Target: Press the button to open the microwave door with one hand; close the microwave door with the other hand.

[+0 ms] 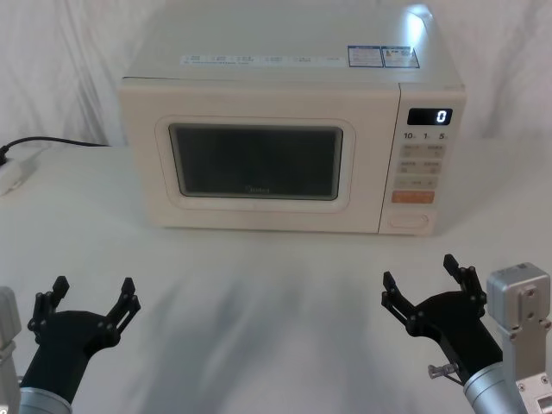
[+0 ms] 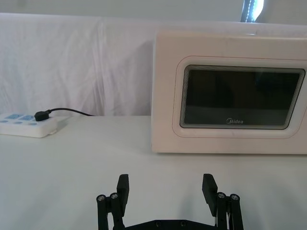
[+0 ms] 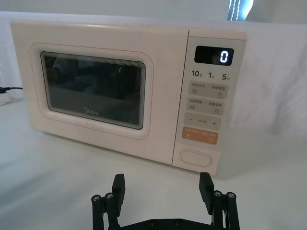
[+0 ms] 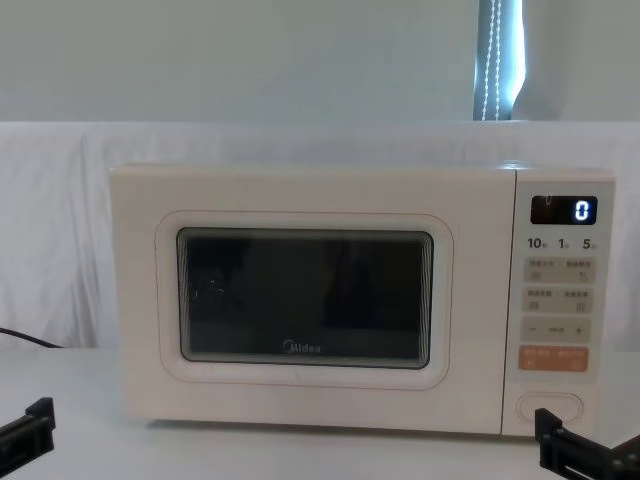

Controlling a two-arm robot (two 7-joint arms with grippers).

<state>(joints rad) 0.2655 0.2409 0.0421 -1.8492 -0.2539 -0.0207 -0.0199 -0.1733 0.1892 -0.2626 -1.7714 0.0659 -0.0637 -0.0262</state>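
While the microwave sat squarely on the white table with its blue display reading "0", both arms waited low in front of it, neither touching anything. The microwave door was flush with the cabinet, its dark window and the "Midea" mark facing the robot. At the bottom of the control panel, to the right of the door, lay the button, a rounded oblong directly beneath the orange key.

The right gripper hung above the tabletop in front of the microwave's right end, well short of the button, its black fingers spread wide with nothing between them. The left gripper hovered in front of the microwave and out beyond its left end, likewise spread wide and empty, well apart from the door.

Off to the left of the microwave, near the white backdrop, a power strip lay on the table with a black plug and cable fitted to it.
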